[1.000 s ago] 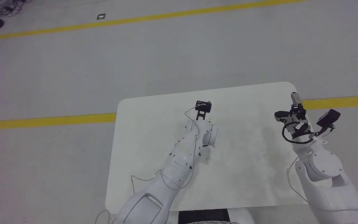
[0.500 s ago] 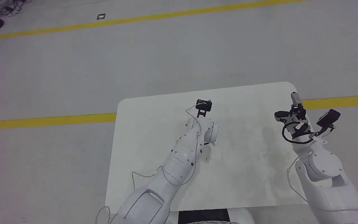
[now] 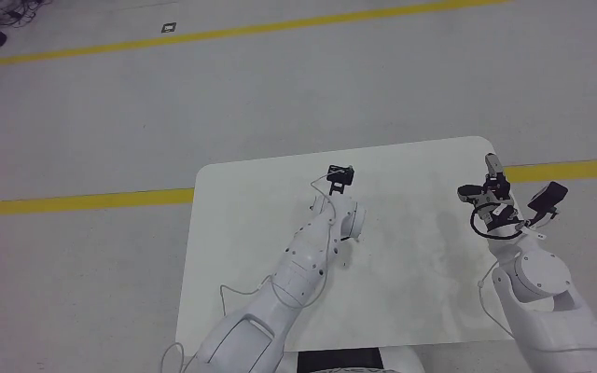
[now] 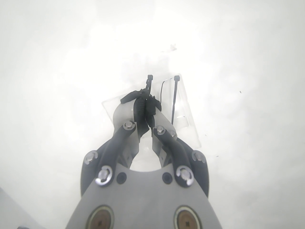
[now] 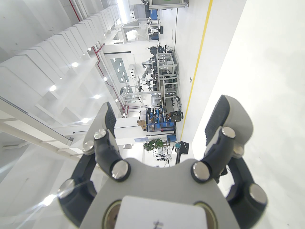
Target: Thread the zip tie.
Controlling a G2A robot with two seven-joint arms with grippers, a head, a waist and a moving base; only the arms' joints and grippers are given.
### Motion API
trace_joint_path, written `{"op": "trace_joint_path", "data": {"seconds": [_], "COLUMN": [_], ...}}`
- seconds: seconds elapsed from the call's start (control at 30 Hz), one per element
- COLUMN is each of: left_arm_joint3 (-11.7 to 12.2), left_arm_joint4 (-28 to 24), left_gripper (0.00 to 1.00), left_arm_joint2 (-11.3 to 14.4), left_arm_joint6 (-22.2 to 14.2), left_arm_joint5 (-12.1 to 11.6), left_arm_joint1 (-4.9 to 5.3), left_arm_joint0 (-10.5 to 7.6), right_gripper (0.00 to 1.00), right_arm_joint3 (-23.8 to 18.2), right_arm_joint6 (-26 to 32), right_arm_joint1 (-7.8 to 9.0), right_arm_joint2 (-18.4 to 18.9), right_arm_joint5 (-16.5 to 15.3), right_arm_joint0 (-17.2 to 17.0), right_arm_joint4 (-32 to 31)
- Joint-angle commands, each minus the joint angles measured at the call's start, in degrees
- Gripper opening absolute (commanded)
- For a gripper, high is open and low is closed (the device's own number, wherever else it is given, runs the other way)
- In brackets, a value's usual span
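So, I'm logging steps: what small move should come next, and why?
Probably bring the right pincer toward the left pincer: the left is shut on a zip tie above the clear tray, while the right hangs open, empty, by the table edge.

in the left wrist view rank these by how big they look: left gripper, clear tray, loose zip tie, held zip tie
1. left gripper, though nearness to the camera inflates it
2. clear tray
3. loose zip tie
Unranked: the held zip tie is mostly hidden in the grip.
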Motion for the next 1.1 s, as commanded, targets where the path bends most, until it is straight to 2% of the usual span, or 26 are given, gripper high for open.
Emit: {"op": "trace_joint_path", "data": {"seconds": [0.0, 0.5, 0.8, 0.9, 1.07], "left_arm_joint3": [-0.97, -11.32, -15.52, -18.42, -25.14], "left_arm_joint4": [0.0, 0.0, 0.0, 0.0, 0.0], "left_gripper": [0.0, 0.0, 0.0, 0.0, 0.0], "left_arm_joint2": [-0.11, -0.52, -0.55, -1.28, -2.42], "left_arm_joint6": [0.08, 0.83, -0.46, -0.5, -0.51], "left_arm_joint5": [0.0, 0.0, 0.0, 0.0, 0.0], "left_arm_joint1": [0.15, 2.53, 3.61, 3.44, 3.33], "left_arm_joint0": [0.52, 6.2, 8.12, 9.81, 13.64], "right_gripper": [1.0, 1.0, 1.0, 1.0, 1.0], "right_arm_joint3": [0.0, 0.0, 0.0, 0.0, 0.0], "right_arm_joint6": [0.0, 0.0, 0.0, 0.0, 0.0], "right_arm_joint1": [0.0, 0.0, 0.0, 0.0, 0.0], "right_arm_joint2": [0.0, 0.0, 0.0, 0.0, 0.0], "right_arm_joint5": [0.0, 0.0, 0.0, 0.0, 0.0], "right_arm_joint0": [0.0, 0.0, 0.0, 0.0, 0.0], "right_arm_joint4": [0.0, 0.0, 0.0, 0.0, 0.0]}}
